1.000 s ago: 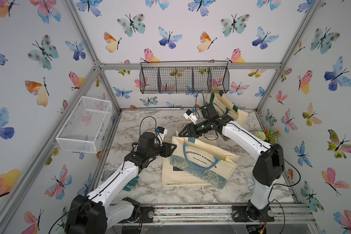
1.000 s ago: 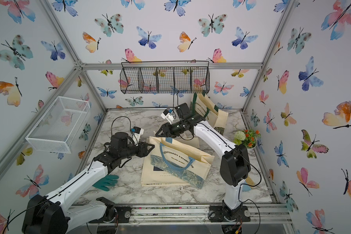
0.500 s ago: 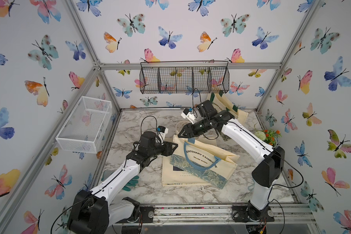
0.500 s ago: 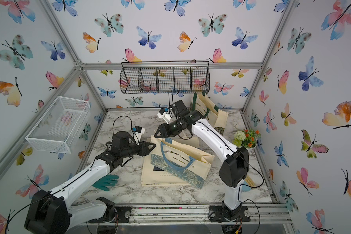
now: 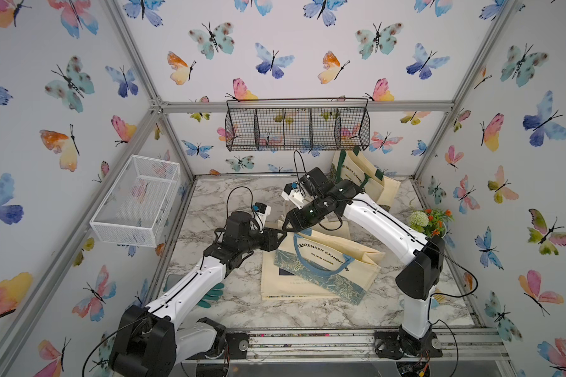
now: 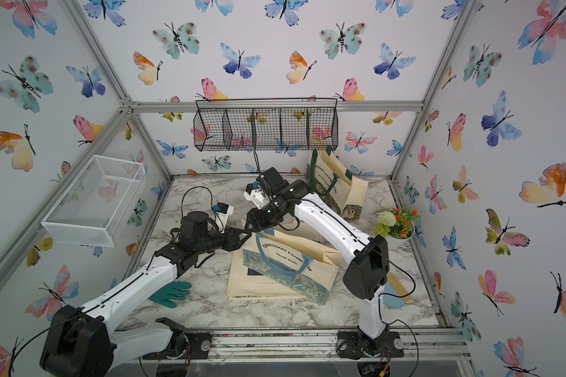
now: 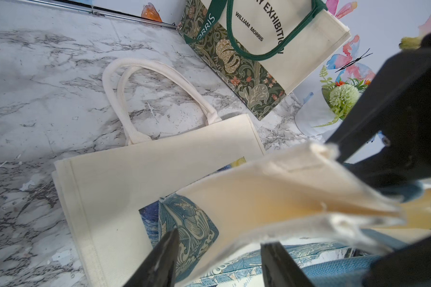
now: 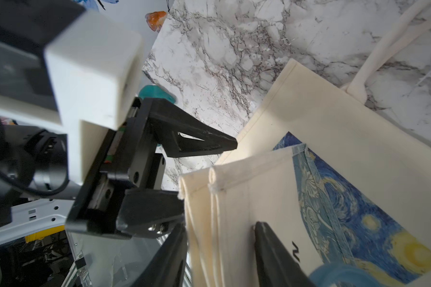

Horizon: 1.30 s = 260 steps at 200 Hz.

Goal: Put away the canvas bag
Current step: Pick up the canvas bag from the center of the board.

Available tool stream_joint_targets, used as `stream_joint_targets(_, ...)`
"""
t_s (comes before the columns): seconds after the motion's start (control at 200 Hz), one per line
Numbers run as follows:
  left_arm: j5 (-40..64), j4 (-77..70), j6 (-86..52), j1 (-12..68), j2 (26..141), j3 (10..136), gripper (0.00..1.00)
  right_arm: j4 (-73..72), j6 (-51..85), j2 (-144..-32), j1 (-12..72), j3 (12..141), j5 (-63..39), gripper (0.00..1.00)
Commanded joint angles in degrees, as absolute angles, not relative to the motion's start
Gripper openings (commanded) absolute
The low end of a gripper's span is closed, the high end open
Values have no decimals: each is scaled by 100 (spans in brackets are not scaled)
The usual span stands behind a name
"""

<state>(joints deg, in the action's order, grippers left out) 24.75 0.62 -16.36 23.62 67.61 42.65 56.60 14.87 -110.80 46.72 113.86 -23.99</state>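
Blue-handled canvas bag [image 5: 327, 258] lies mid-tabletop [image 5: 229, 202] on top of a printed cream bag [image 5: 270, 290], its far-left rim corner raised. Your left gripper [image 7: 219, 238] is open, with the rim between its fingers and one finger touching the edge. Your right gripper [image 8: 219, 225] sits about half open astride the rim's folded layers. I can't tell if it's actually pinching. A green-handled bag [image 5: 360, 176] leans at the far-right corner.
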Motion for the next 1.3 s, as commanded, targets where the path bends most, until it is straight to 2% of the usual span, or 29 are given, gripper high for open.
stream_joint_targets(0.0, 2573, -70, -1639, 2329, 6704, 4315, 56, 6051, 1432, -11172, 4788, 11528, -1937, 48)
stream_joint_targets(0.23, 2596, -9, -1594, 2328, 6668, 4324, 56, 6449, 1424, -11384, 4886, 12041, -1369, 43)
stream_joint_targets(0.355, 2595, 3, -1582, 2313, 6585, 4283, 56, 6574, 1417, -11504, 4913, 12239, -1262, 37)
stream_joint_targets(0.526, 2673, 44, -1547, 2287, 6452, 4241, 57, 6665, 1398, -11610, 4948, 12278, -1290, 20)
stream_joint_targets(0.636, 3040, -90, -1534, 2242, 6314, 4167, 57, 6679, 1355, -11598, 4951, 12195, -1279, 2)
stream_joint_targets(0.811, 3450, -893, -1764, 2231, 5713, 3803, 58, 6700, 1085, -11194, 4935, 12340, -797, 2)
stream_joint_targets(0.906, 3768, -1265, -1749, 2233, 5438, 3692, 60, 6755, 958, -10823, 4825, 12335, -1088, 2)
stream_joint_targets(0.971, 4382, -1703, -1488, 2247, 5195, 3560, 58, 6510, 1097, -10410, 4743, 11940, -1446, 2)
stream_joint_targets(1.096, 4573, -2014, -1260, 2328, 4729, 3536, 60, 5736, 1082, -9445, 4721, 10621, -2512, 1)
stream_joint_targets(1.196, 4676, -1846, -880, 2364, 4554, 3689, 63, 5065, 1002, -8582, 4720, 9668, -2604, 1)
stream_joint_targets(1.296, 4747, -1382, -367, 2388, 4604, 3949, 63, 4952, 549, -8005, 4721, 9321, -2807, 2)
